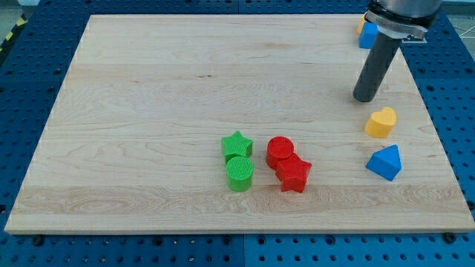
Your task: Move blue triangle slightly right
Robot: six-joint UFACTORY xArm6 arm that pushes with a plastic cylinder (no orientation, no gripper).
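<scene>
Bare rod, my tip (364,99), grasps nothing, above yellow plastic heart block (381,122) | blue plastic triangle block (385,162) near wooden board's (148,111) right edge | likely light, rigid, slippery (push its left face).

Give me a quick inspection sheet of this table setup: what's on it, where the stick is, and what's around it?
Surface: pale wooden board, flat, no marks seen.
Job's things: blue triangle near the view's right edge, just below the yellow heart; the two sit apart.
Clutter: green star touching green cylinder; red cylinder touching red star; a blue block and a yellow block at the view's top right, partly hidden, shapes unclear.
Tool: none fitted; my tip rests on the board above the yellow heart, touching no block.
Cables: nothing seen.
Surroundings: blue perforated base around the board.
</scene>
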